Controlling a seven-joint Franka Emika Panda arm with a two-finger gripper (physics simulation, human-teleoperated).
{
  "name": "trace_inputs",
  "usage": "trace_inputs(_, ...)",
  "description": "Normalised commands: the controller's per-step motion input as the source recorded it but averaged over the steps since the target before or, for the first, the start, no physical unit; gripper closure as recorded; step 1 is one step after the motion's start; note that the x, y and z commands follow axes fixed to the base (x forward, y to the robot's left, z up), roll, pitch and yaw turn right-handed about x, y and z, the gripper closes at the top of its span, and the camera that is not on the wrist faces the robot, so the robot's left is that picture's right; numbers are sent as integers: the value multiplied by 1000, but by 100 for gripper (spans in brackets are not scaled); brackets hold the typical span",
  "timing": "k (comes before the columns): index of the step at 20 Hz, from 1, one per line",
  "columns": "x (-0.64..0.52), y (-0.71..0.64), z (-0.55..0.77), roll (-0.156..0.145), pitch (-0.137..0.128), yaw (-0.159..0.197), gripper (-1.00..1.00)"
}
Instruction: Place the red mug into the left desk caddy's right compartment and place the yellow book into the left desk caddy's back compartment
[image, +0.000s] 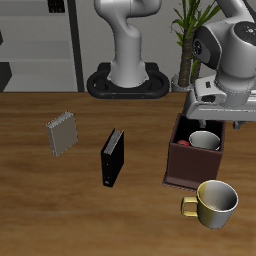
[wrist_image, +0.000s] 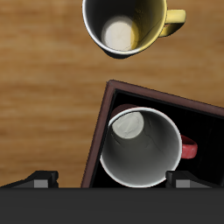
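One red mug (wrist_image: 140, 149) beneath end effector (wrist_image: 112, 179)

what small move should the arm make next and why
Probably lift the gripper straight up clear of the left desk caddy: the red mug already sits inside it, while the yellow book lies untouched farther along the table.

The wood-grain brown tabletop (image: 60, 215) was warm brown with darker streaks. The ceramic red mug (wrist_image: 140, 149) was whitish inside, the glossy yellow-gold mug (image: 212, 203) pale inside, the long maroon-brown caddy box (image: 180, 175) black within, the small grey-tan book (image: 62, 133) finely textured, the black book (image: 112, 157) pale-edged.
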Motion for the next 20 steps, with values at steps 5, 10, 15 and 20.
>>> trace_inputs(5,-115,-267,313,28,-68,54,-100)
trace_inputs(10,-116,-501,299,8,-62,50,-100)
trace_inputs(15,-115,-561,190,-20,-41,61,-100)
trace_inputs(20,-127,-781,51,-49,-23,41,-100)
